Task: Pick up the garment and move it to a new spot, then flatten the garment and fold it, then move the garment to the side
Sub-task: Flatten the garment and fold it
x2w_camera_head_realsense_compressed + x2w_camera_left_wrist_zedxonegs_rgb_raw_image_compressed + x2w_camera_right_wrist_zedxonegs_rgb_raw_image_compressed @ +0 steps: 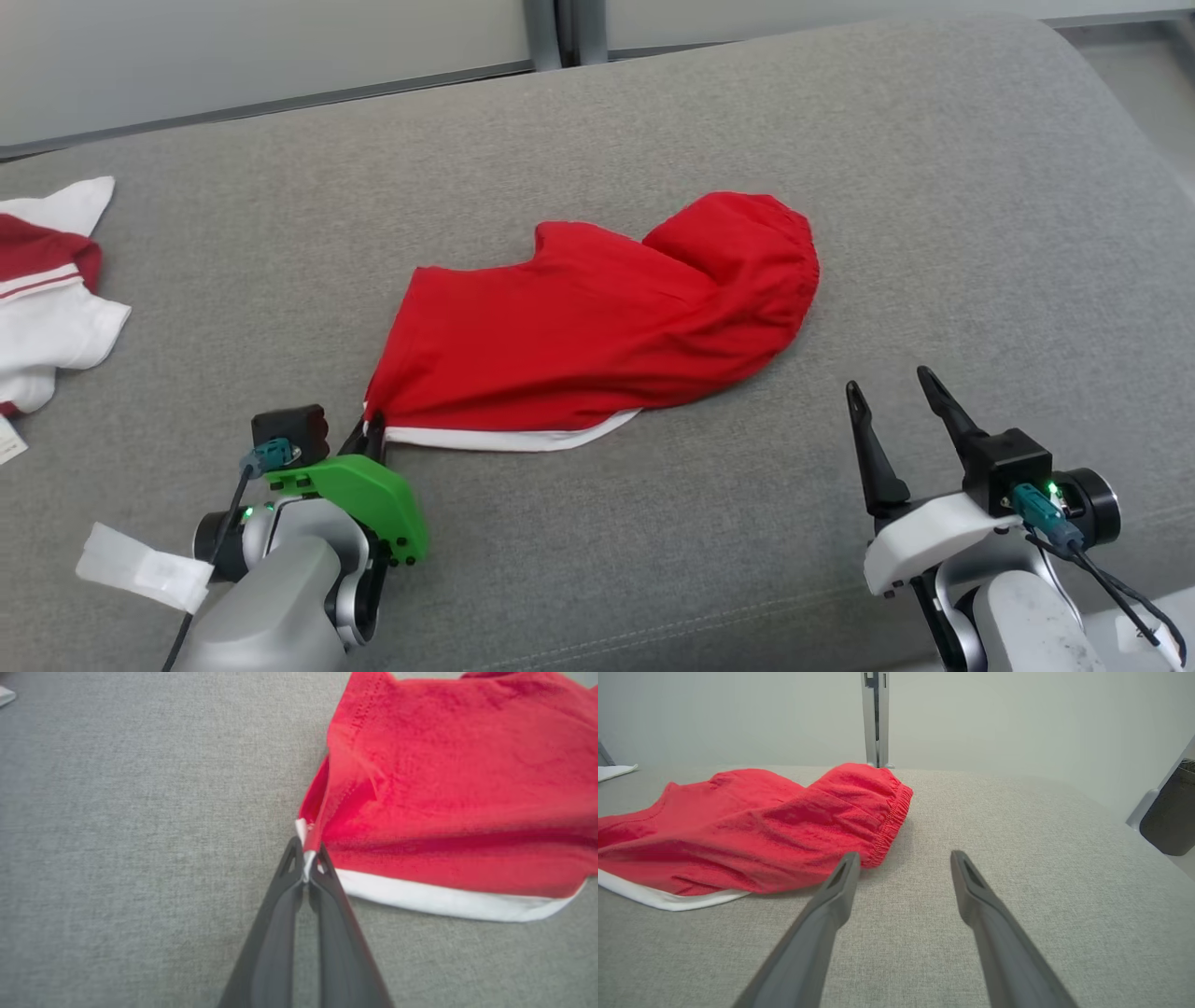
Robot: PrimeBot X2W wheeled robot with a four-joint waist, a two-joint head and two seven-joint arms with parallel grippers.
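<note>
1. pinching a corner is where the head view finds the work: the left gripper (369, 431) is closed on the near hem corner of the red garment (597, 327), which lies rumpled near the middle of the grey upholstered cushion (653, 560). the right gripper (887, 381) hovers spread wide and empty, near the waistband end but apart from it. a white and red top (47, 289) lies well apart at the cushion's left edge. by the look of it, the pick-up is only starting; moving, flattening, folding and setting aside are all left to do.
2. in the left wrist view, the two dark fingers (275, 933) meet on the white-trimmed corner, with cloth nipped between their tips. the fabric looks thin and soft, red with a stitched hem and a white band along its lower edge, and it puckers toward the pinch. the cushion has a coarse, heathered weave.
3. in the right wrist view, the fingers (808, 942) stand wide with nothing between them, well above the cushion. the gathered elastic waistband, ruffled, lies just beyond one tip. the garment humps in loose folds rather than lying flat.
</note>
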